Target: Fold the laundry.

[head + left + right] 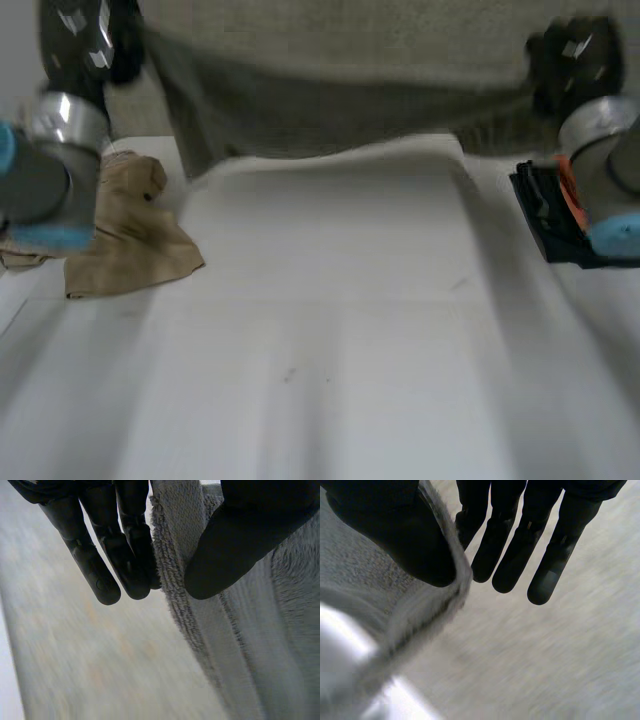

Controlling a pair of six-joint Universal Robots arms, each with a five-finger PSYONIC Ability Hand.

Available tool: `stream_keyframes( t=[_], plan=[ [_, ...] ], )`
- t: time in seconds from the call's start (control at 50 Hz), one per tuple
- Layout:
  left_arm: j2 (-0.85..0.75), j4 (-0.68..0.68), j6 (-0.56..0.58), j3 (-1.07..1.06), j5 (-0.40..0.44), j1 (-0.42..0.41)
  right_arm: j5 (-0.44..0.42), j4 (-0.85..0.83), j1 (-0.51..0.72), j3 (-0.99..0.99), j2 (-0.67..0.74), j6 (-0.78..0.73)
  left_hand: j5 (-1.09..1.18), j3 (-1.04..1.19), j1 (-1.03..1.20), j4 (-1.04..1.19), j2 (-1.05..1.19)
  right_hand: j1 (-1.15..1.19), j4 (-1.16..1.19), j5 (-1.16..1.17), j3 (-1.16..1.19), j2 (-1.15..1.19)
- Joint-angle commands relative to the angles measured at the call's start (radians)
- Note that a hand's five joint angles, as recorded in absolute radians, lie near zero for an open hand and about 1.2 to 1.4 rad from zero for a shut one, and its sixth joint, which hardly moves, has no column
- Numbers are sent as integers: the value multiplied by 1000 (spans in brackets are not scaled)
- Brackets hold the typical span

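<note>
The fingers of the left hand are straight and close together, and the thumb presses the grey towel against them, so its hemmed edge is pinched between thumb and fingers. The fingers of the right hand are also straight. Its thumb clamps the towel's other edge against the nearest finger, while the remaining fingers hang free beside it.

In the head view, the white table is bare from six o'clock up through its middle. At about nine o'clock a crumpled tan cloth lies on the table, partly under the left arm. At about three o'clock a black-and-orange object sits just beside the right arm. Farthest off, at twelve o'clock, the towel hangs spread as a wide sheet, held up by the left hand at eleven o'clock and the right hand at one o'clock. Its lower edge sags toward the table's far side, drooping lowest under the left hand. I cannot tell whether it touches the table.
</note>
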Motion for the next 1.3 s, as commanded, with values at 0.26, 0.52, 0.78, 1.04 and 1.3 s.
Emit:
stream_keyframes(
  t=[0.26, 0.52, 0.78, 1.04, 1.3],
  plan=[
    [301, -576, 476, -616, 75, 4, -54, 458, -16, 261, 65, -298, 244, 204, 263, 194, 197, 265, 199, 211, 206, 220],
    [433, -1153, 799, -691, 80, 118, -58, 822, -164, 471, -241, -623, 244, 204, 263, 194, 197, 265, 199, 211, 206, 220],
    [174, -642, 609, -425, 60, 55, 2, 405, -35, 271, -32, -459, 244, 204, 263, 194, 197, 265, 199, 211, 206, 220],
    [-91, -576, 470, -113, -15, -39, 5, 145, -12, 1, 266, -458, 244, 204, 263, 194, 197, 265, 199, 211, 206, 220],
    [-269, -564, 476, 111, -90, -97, 11, 15, -4, -145, 427, -450, -908, -948, -889, -957, -954, -957, -1023, -1011, -1016, -1002]
  ],
)
